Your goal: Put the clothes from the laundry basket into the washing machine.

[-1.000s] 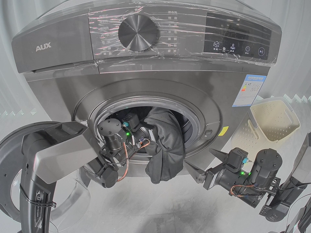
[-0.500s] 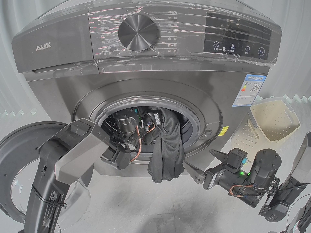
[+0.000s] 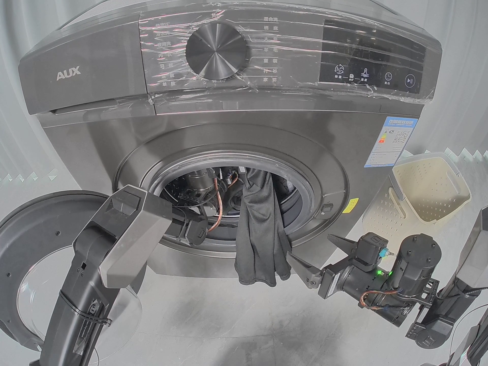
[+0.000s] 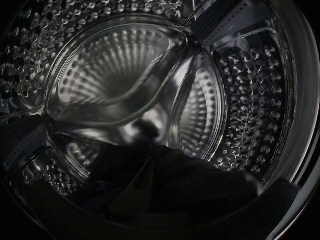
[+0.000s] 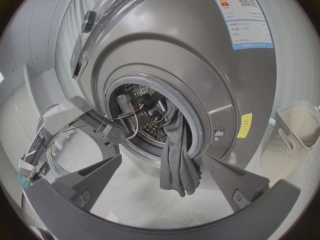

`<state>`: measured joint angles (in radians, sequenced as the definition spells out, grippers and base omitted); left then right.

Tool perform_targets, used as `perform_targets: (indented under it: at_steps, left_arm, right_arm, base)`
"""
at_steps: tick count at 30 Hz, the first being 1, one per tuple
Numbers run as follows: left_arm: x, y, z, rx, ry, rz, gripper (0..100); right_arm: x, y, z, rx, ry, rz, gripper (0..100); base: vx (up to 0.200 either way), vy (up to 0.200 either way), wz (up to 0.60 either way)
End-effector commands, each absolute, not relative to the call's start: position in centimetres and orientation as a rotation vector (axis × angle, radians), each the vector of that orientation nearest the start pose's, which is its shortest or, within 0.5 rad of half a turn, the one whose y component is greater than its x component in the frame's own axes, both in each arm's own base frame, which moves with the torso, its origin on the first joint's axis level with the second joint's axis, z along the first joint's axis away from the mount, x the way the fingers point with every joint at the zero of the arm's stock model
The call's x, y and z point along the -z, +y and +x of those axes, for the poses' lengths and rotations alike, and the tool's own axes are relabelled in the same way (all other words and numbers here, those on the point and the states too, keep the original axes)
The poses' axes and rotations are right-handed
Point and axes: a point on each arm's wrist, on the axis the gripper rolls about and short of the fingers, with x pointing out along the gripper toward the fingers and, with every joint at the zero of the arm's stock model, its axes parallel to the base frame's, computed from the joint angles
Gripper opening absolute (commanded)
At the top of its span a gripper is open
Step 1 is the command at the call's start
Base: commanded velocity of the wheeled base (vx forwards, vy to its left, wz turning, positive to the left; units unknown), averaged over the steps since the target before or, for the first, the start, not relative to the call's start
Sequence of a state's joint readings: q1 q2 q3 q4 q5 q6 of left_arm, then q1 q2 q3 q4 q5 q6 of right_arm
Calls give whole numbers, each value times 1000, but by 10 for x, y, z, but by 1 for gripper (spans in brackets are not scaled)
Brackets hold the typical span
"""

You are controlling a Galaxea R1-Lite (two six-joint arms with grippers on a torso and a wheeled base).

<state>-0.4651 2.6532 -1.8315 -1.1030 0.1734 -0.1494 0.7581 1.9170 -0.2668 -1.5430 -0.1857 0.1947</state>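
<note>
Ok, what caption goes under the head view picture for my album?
A dark garment hangs out of the washing machine, with the left arm inside it.

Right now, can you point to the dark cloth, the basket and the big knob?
dark cloth (image 3: 262, 235), head view, hanging middle.
basket (image 3: 381, 212), head view, holed side wall.
big knob (image 3: 217, 52), head view, its centre.
</note>
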Motion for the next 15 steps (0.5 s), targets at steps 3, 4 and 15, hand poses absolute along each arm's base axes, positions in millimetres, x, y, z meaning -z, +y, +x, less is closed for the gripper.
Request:
perform_targets:
  at_steps: [3, 4, 15]
  left_arm:
    - [-65, -236, 477, 303, -148, -209, 100]
    - [-60, -236, 474, 303, -125, -203, 100]
    - [-49, -237, 440, 345, 40, -139, 100]
  right_arm:
    - [-91, 179, 195, -560, 154, 139, 100]
    - [-91, 179, 195, -560, 152, 140, 100]
    - [-92, 179, 196, -560, 149, 140, 100]
  base:
    - [0, 0, 0]
    - [0, 0, 0]
    - [0, 0, 0]
